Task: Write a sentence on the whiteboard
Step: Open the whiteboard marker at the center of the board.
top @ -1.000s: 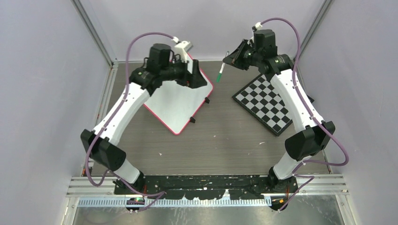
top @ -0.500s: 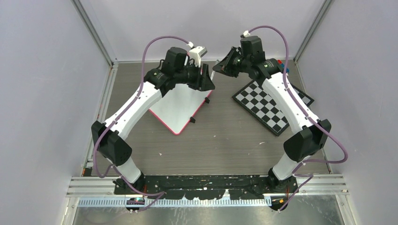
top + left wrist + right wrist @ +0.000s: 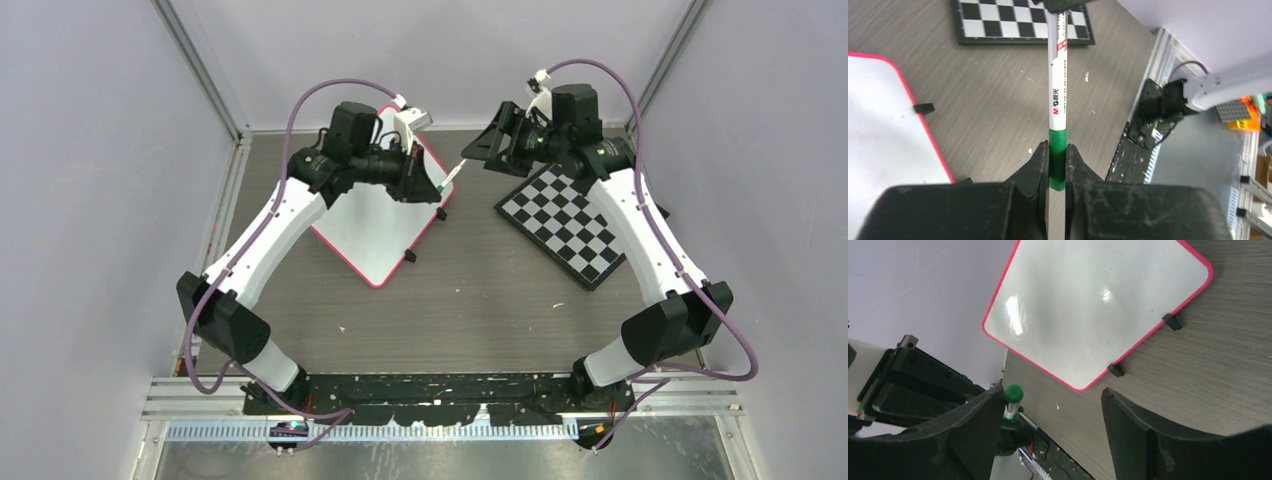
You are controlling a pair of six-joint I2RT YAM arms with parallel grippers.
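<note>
A white marker printed "M&G" beside small Chinese characters, with a red label higher up, is pinched at its green end by the left claw. The right claw is spread wide, the marker's other green end just beside 1 finger. The whiteboard is propped at a tilt on the tabletop below both claws.
</note>
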